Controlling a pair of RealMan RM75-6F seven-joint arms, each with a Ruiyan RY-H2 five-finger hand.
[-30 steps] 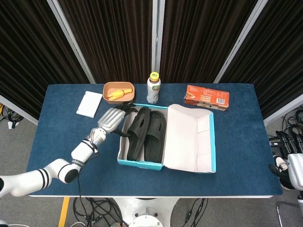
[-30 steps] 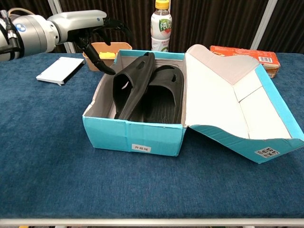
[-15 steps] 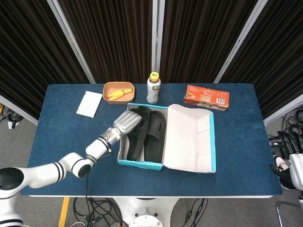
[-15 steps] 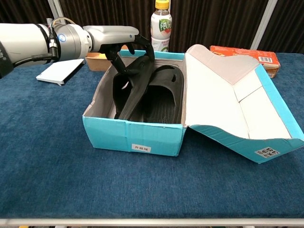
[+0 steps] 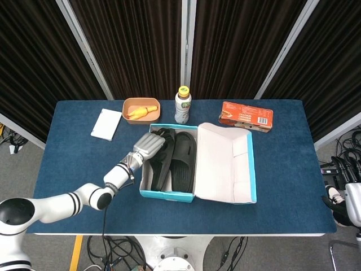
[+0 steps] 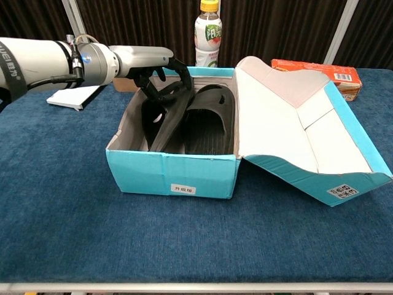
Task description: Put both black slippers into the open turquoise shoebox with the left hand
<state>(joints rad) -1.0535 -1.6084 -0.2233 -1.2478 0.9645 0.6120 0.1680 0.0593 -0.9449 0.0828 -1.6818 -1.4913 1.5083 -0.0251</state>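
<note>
The open turquoise shoebox (image 5: 167,195) (image 6: 172,174) stands mid-table with its lid (image 6: 295,123) folded out to the right. Both black slippers are inside. One slipper (image 6: 212,120) (image 5: 183,161) lies flat. The other slipper (image 6: 164,117) (image 5: 160,164) leans on edge against the box's left wall. My left hand (image 6: 156,74) (image 5: 148,145) reaches over the box's far left corner, with its fingers curled around the upper end of the leaning slipper. My right hand (image 5: 345,202) shows only at the far right edge, off the table, and its fingers are unclear.
Behind the box stand a drink bottle (image 5: 182,105) (image 6: 209,34) and an orange bowl (image 5: 141,109) holding something yellow. A white pad (image 5: 106,124) (image 6: 73,97) lies at the back left. A red-orange packet (image 5: 246,115) (image 6: 316,69) lies at the back right.
My left hand moved right from beside the box to over it and took the leaning slipper's upper end. That slipper now sits lower in the box, and the box shifted slightly.
</note>
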